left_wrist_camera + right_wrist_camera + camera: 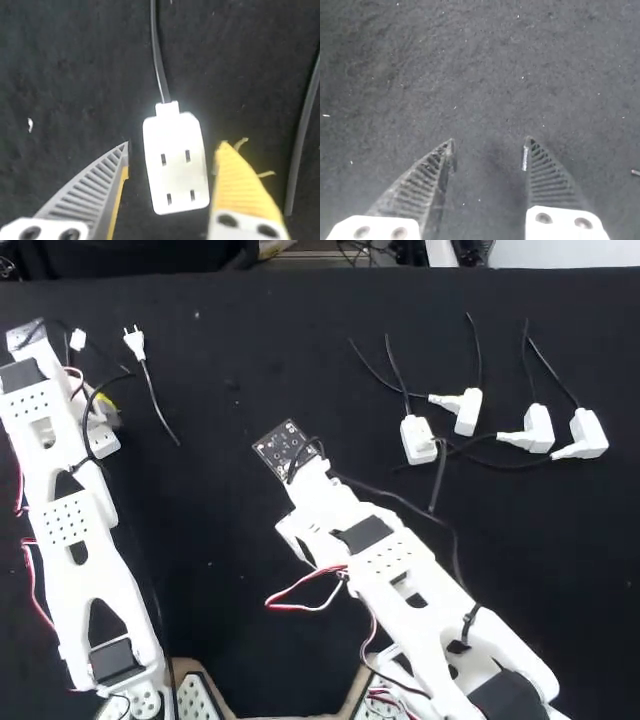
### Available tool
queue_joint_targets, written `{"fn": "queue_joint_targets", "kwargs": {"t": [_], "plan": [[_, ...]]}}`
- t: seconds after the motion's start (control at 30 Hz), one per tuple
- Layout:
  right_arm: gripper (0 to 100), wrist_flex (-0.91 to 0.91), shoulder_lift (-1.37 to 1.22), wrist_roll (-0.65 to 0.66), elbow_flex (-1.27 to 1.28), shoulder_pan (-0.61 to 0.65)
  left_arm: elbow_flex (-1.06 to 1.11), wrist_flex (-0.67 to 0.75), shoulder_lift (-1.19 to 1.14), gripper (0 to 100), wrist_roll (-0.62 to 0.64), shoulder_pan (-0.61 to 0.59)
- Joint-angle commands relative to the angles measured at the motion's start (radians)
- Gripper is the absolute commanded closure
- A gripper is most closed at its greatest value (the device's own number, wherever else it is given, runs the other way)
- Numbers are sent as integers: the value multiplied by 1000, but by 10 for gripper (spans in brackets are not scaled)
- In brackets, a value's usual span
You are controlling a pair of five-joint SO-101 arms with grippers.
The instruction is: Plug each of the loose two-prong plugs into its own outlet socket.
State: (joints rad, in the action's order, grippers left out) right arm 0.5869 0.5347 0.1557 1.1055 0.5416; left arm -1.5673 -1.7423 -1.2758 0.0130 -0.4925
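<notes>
Socket [176, 167] flat on the black table [230, 360], slots up, straddled by the left gripper [173, 146], spread wide and holding nothing. Loose plug [133, 337] near the socket, toward the table's far edge. Well apart from the socket toward mid-table, right gripper [487, 145] part open and empty; four white corded pieces [535, 428] farther off the same way.

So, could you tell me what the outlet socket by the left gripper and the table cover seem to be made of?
The outlet socket looks like white moulded plastic, smooth and slightly glossy: it glares under the light, with crisp slot edges. The table cover seems a matte black fabric, perhaps felt: fuzzy grain, lint specks, no shine.
</notes>
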Motion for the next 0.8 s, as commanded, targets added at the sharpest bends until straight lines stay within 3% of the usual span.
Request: {"fn": "queue_joint_targets", "kwargs": {"t": [0.0, 0.1, 0.2, 0.33, 0.57, 0.77], "plan": [[800, -21, 36, 9, -5, 9, 1, -18, 20, 966, 57, -8], [800, -21, 38, 8, -5, 8, 73, -20, 29, 937, 66, -12], [800, -25, 41, 5, -5, 6, 134, -23, 54, 971, 63, -10], [800, -35, 42, 0, -5, -20, 348, -23, 192, 970, 66, 15], [801, -89, 41, -103, -7, -130, 972, -8, 753, 967, 84, 154], [801, -89, 42, -146, -10, -167, 1518, 206, 1226, 967, 84, 331]]}}
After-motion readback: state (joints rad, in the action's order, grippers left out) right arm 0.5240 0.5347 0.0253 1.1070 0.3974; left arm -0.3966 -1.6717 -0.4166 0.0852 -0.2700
